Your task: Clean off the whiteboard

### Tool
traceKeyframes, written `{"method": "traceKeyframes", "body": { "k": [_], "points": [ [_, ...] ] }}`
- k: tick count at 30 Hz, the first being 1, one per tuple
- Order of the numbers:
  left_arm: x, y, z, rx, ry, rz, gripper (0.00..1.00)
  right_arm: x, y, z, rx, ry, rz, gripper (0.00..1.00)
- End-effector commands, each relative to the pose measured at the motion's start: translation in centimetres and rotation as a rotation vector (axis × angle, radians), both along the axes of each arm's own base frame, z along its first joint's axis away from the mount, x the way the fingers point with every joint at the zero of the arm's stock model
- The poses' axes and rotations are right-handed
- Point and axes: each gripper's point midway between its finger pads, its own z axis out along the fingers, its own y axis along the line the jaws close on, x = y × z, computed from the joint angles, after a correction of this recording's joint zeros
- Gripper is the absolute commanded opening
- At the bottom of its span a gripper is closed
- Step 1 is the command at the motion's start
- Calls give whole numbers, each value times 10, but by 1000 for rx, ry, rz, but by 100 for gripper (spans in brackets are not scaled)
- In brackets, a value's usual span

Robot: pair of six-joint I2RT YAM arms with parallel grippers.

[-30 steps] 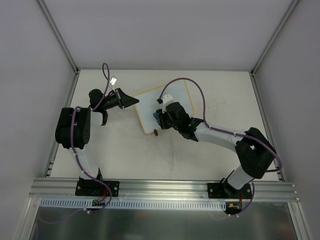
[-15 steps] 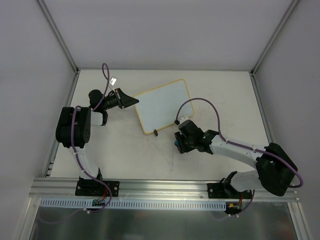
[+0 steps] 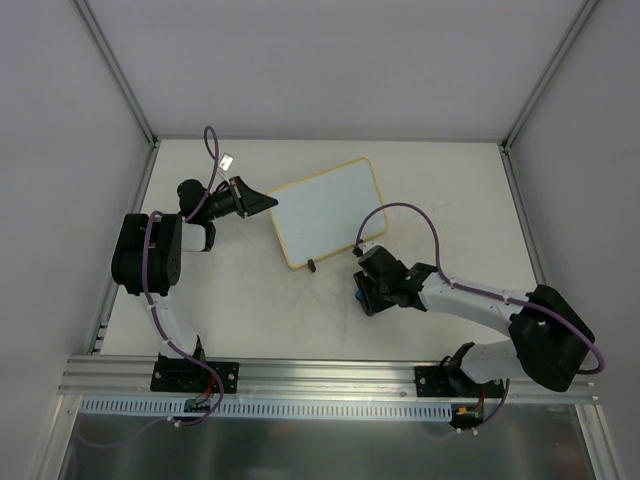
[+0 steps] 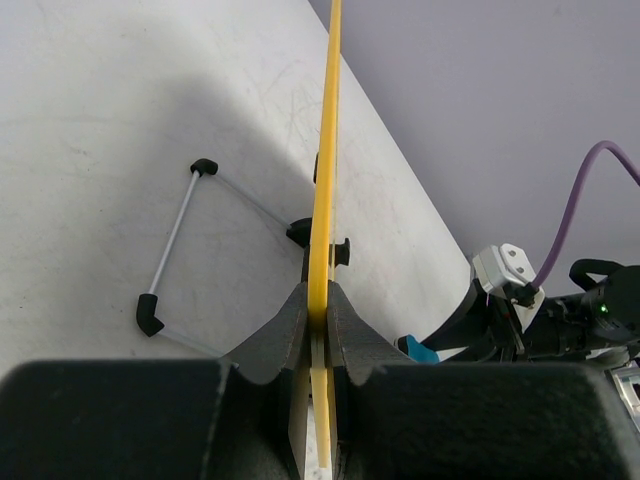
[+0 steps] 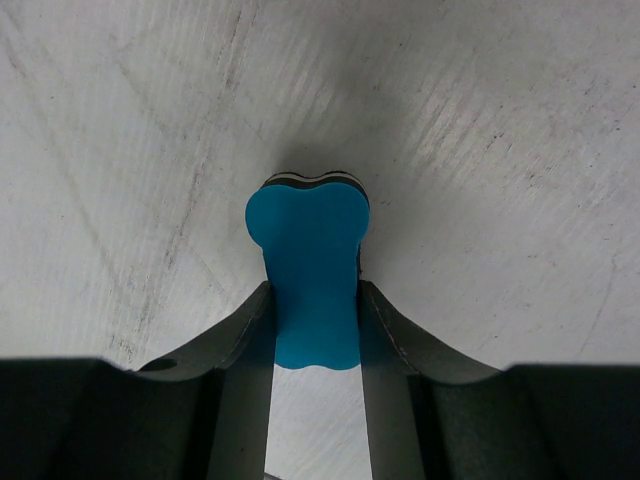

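Clearance is what we watch here: the right gripper (image 3: 363, 295) sits low over the bare table (image 3: 250, 300), just off the near right part of the whiteboard (image 3: 328, 210) and not touching it. Its jaws are closed onto a small blue eraser (image 5: 306, 270), pinched across the narrow waist. In the right wrist view the eraser's end looks held above the tabletop, not touching it or the board.

The whiteboard lies around the middle of the table toward the far side. Its long axis runs left to right and swings a little farther away at the right end. From the eraser it lies far and to the left, and one black clip foot (image 3: 312, 265) on its near long edge is just left of that gripper.

The left gripper (image 3: 270, 203) is clamped tight on the board's far left corner, and the left wrist view shows the pale-yellow frame (image 4: 326, 150) edge-on between its jaws.

We can make out no marks on the white surface from above, so we judge the wiping done or nearly so. If another pass is wanted, the right arm has the eraser and is the nearer one. It would need to travel far and left, rising over the near frame edge rather than shoving it
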Motion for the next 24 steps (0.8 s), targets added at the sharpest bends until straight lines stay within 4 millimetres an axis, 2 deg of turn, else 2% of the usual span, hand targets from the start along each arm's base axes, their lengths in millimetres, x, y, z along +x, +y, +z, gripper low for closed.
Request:
{"method": "traceKeyframes", "body": {
  "k": [1, 4, 7, 8, 10, 11, 14, 15, 16, 18, 19, 20, 24],
  "points": [
    [-5, -2, 7, 7, -78, -39, 0, 3, 2, 4, -3, -12, -15, 2],
    [-5, -2, 7, 6, -78, -39, 0, 7, 7, 11, 31, -46, -12, 0],
    [-5, -2, 8, 4, -79, -40, 0, 27, 21, 35, 59, -122, -1, 0],
    [-5, -2, 9, 4, -82, -40, 0, 43, 35, 53, 78, -168, 12, 0],
    [-6, -2, 8, 4, -80, -39, 0, 62, 47, 72, 84, -222, 18, 0],
    [-6, -2, 8, 3, -79, -42, 0, 80, 64, 90, 101, -262, 26, 0],
    [-7, -2, 7, 3, -77, -40, 0, 113, 82, 111, 107, -321, 38, 0],
    [-7, -2, 7, 3, -79, -42, 0, 123, 87, 106, 93, -316, 38, 0],
    [-7, -2, 8, 2, -79, -44, 0, 138, 97, 123, 120, -349, 43, 0],
    [-7, -2, 8, 1, -79, -44, 0, 162, 96, 125, 129, -348, 12, 0],
    [-7, -2, 9, 1, -83, -42, 0, 175, 102, 125, 142, -342, 6, 0],
    [-7, -2, 8, 0, -78, -44, 0, 187, 96, 126, 148, -344, -18, 0],
    [-7, -2, 8, -1, -80, -44, 0, 216, 98, 125, 185, -348, -36, 0]
  ]
}}
